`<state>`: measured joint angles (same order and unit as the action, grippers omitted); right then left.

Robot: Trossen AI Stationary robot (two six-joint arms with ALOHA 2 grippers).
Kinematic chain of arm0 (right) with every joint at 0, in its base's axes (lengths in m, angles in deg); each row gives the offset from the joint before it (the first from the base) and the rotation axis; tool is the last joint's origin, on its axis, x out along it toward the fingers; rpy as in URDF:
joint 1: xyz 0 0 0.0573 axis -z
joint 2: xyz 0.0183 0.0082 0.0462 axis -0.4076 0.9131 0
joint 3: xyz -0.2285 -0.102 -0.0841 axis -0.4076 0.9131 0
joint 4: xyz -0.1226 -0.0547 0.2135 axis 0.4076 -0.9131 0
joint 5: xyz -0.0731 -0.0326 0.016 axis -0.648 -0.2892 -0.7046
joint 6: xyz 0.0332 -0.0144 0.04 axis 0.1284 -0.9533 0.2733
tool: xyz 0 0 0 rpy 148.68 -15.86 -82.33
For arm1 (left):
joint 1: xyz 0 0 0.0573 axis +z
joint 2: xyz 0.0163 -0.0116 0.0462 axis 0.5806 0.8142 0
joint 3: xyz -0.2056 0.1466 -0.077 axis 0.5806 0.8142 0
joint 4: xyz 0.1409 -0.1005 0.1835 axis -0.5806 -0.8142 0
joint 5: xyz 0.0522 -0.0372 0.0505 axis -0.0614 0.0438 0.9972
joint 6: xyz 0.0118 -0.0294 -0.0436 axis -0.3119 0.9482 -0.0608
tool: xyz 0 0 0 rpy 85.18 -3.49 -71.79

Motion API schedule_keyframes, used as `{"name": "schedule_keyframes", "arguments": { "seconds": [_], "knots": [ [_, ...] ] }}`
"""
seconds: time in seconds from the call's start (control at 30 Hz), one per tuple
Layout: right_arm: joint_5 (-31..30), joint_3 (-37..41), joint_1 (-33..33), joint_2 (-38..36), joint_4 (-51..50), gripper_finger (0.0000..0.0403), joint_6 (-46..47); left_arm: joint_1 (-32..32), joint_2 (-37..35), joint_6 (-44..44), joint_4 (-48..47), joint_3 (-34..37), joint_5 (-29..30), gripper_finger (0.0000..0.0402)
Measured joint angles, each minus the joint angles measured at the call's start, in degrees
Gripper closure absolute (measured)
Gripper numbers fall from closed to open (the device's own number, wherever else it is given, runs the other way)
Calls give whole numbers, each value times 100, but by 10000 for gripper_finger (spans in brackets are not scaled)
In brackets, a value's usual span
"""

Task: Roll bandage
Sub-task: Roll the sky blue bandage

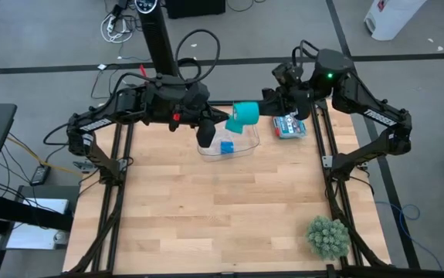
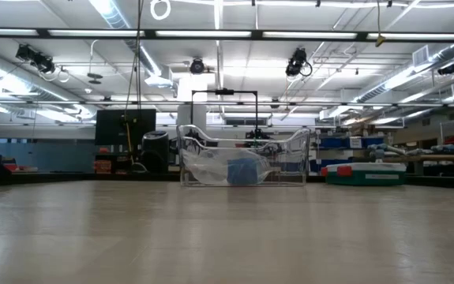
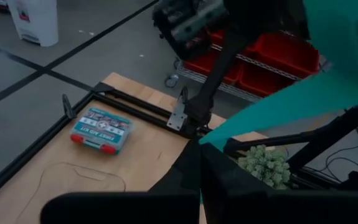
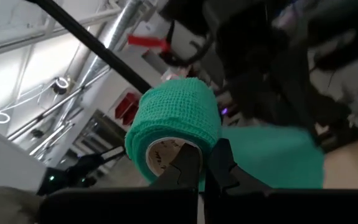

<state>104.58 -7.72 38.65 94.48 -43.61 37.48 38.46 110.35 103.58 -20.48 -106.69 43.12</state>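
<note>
The bandage is a teal-green roll (image 1: 245, 114) on a cardboard core (image 4: 163, 155), held in the air over the far middle of the table between my two grippers. A loose strip (image 3: 278, 106) runs from the roll to my left gripper (image 3: 200, 155), which is shut on its end. My right gripper (image 4: 203, 165) comes from the table's right side and is shut on the roll. In the high view the left gripper (image 1: 206, 131) is just left of the roll and the right gripper (image 1: 266, 108) just right of it. My left gripper pinches the end of the loose teal strip (image 3: 211, 140) between its two shut fingers. The strip runs straight and taut from the fingertips up to the roll, clear of the table. One layer or several, I cannot tell. My right gripper grips the roll at the rim of its open end (image 4: 194, 144), one finger (image 4: 183, 163) in front of the core's hollow and the other (image 4: 223, 163) outside the wound cloth. The roll sits lifted clear of the table, its axis roughly along the fingers.
Below the grippers a clear plastic tub (image 1: 229, 147) stands on the table with a blue roll (image 1: 226, 147) in it; the low view shows the tub (image 2: 290, 158) too. A first-aid box (image 1: 289, 126) lies at the far right, a green plant (image 1: 328, 236) at the near right corner.
</note>
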Motion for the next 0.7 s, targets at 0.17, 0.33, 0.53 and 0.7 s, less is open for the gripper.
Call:
{"name": "schedule_keyframes", "arguments": {
  "seconds": [0.17,0.33,0.53,0.7],
  "knots": [
    [225,39,2,2,-61,403,388,1,0,-102,20,0,54,400],
    [229,53,0,2,-32,403,620,3,0,-133,525,0,-116,394],
    [206,55,-2,2,8,403,597,3,0,-122,743,0,-640,367],
    [156,55,-2,-2,109,403,527,3,0,27,755,2,-1052,335]
  ]
}}
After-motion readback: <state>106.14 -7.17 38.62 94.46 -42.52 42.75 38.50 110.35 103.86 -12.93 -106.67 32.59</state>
